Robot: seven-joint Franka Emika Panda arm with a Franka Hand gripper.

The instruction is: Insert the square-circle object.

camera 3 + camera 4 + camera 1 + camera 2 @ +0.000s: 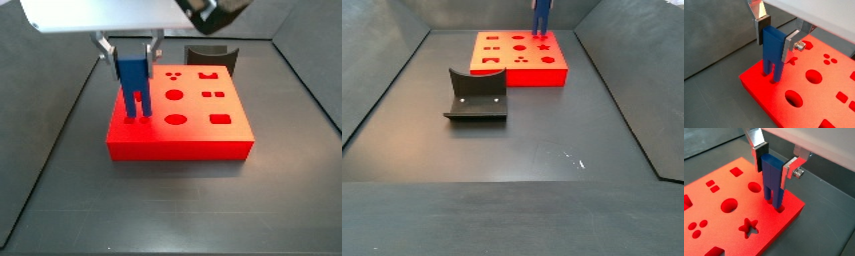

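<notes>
The square-circle object (772,47) is a bright blue, narrow, upright piece with two legs. My gripper (776,45) is shut on it, with one silver finger (791,42) and its dark pad pressed on each side. It shows the same way in the other wrist picture, gripper (774,170) on the blue piece (773,178). The leg tips reach the top of the red block (811,100) near one corner, at its cutouts (778,207); how deep they sit I cannot tell. In a side view the gripper (131,48) holds the piece (131,85) over the block's left edge (181,145).
The red block (520,70) has several shape cutouts: circles, squares, a star (748,227). A dark grey fixture (476,97) stands on the dark floor apart from the block, behind it in a side view (210,55). Dark walls ring the floor.
</notes>
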